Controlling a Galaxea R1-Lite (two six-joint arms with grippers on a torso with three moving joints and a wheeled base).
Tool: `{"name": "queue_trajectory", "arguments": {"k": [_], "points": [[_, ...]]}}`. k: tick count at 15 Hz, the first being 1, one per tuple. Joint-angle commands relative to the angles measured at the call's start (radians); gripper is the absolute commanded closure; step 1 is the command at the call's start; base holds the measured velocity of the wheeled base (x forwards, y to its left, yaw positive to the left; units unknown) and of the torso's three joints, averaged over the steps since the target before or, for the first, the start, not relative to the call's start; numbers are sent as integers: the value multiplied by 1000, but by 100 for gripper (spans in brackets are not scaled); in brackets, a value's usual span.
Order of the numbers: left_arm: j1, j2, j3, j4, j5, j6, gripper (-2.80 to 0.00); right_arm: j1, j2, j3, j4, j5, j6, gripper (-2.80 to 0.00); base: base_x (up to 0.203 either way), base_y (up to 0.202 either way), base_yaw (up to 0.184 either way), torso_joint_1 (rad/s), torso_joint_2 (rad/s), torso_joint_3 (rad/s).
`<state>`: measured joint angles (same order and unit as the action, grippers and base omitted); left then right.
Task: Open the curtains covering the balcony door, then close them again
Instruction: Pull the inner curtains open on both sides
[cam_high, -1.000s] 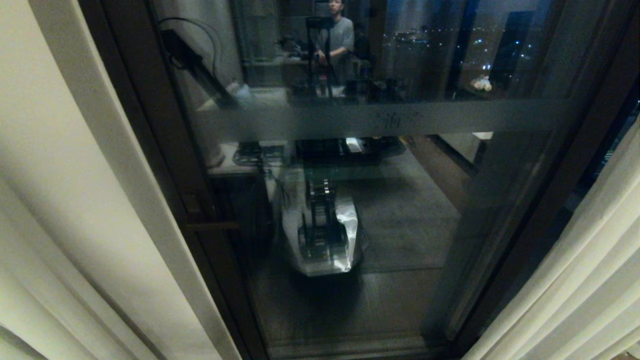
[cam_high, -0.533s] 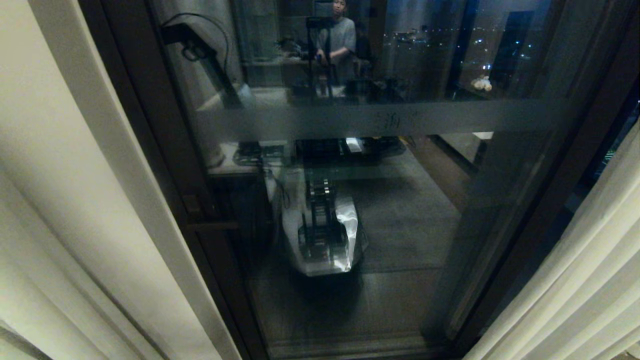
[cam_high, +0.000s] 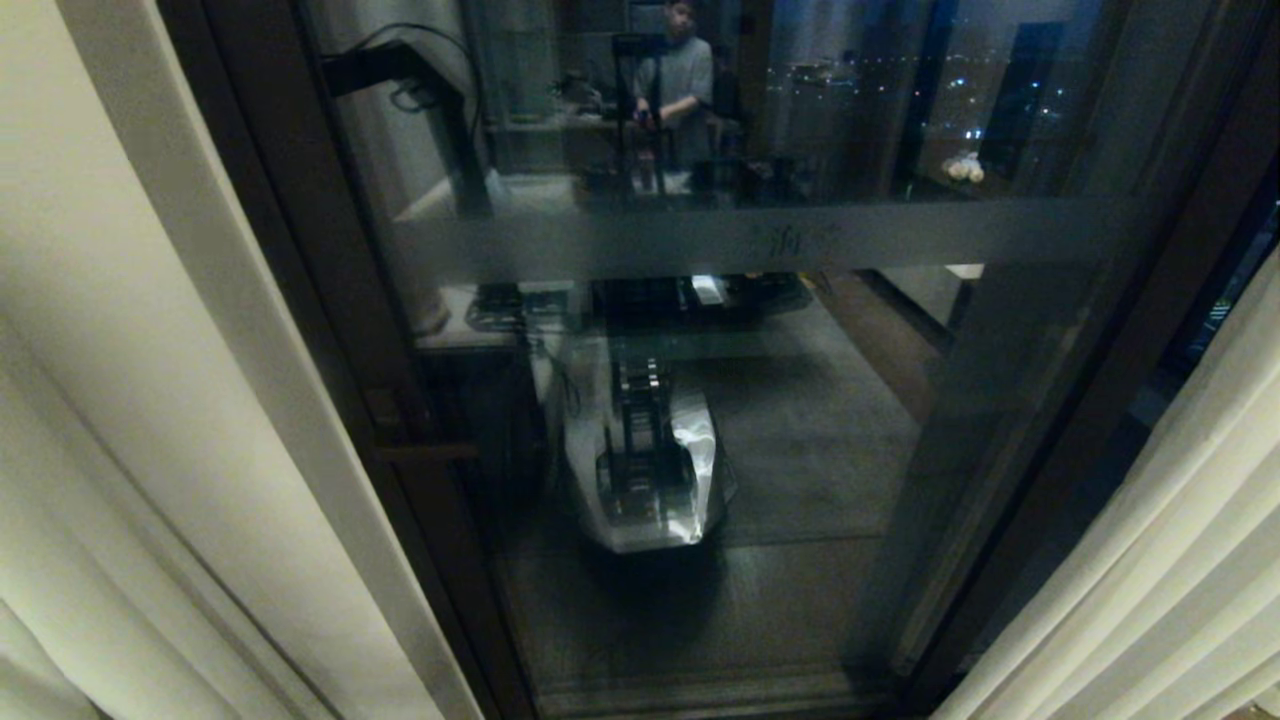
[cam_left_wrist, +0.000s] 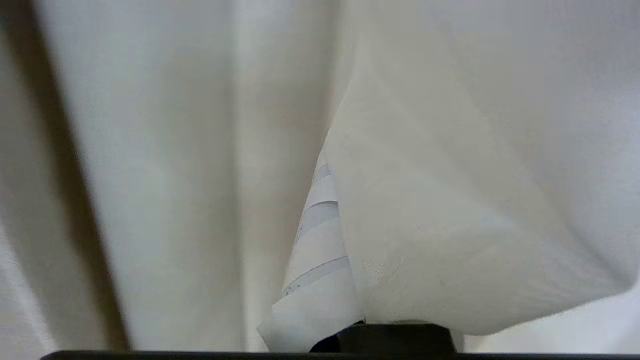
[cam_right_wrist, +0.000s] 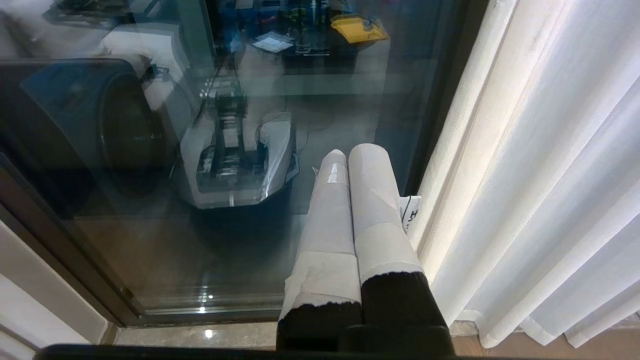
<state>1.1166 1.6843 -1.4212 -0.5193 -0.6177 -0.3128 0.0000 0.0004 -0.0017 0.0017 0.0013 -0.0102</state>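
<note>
- Left gripper (cam_left_wrist: 330, 220) is seen buried in cream fabric in its wrist view, its jaws shut on a fold of the left curtain (cam_left_wrist: 450, 200); one taped finger (cam_left_wrist: 320, 260) shows at lower centre, the other is hidden under the cloth.
- That gripper is not seen directly in the head view; only a dark arm shape is mirrored in the glass at the upper left.
- Right gripper (cam_right_wrist: 354, 200) is seen in its wrist view with its two taped fingers (cam_right_wrist: 372, 200) pressed together, nothing held, hanging at lower centre just beside the right curtain (cam_right_wrist: 550, 175).
- Whether it touches that curtain cannot be told.
- In the head view the left curtain (cam_high: 120, 400) is drawn back along the left edge of the frame, and the right curtain (cam_high: 1180, 560) is gathered in the lower right corner.
- Between them the balcony door (cam_high: 760, 400) is laid bare across the middle: dark frame, reflective glass, a frosted band (cam_high: 760, 242) running across the upper third.
- Mirrored in the glass, the robot's own base (cam_high: 645, 470) is seen at centre, and a person (cam_high: 678, 80) is seen standing at the top centre.
</note>
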Motion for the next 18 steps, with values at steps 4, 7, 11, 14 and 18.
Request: {"name": "queue_trajectory", "arguments": {"k": [4,7,11,14,18], "points": [[-28,-62,68,-8,-4,3,-280,0,1,0,0,0,-1,0,0,0,0,0,0,0],[-28,-82,96,-7,-5,3,-280,0,1,0,0,2,-1,0,0,0,0,0,0,0],[-28,-147,188,-10,-4,4,-280,0,1,0,0,1,-1,0,0,0,0,0,0,0],[-28,-198,257,-9,-4,9,-280,0,1,0,0,0,-1,0,0,0,0,0,0,0],[-26,-283,352,-9,-3,9,-280,0,1,0,0,0,-1,0,0,0,0,0,0,0]]}}
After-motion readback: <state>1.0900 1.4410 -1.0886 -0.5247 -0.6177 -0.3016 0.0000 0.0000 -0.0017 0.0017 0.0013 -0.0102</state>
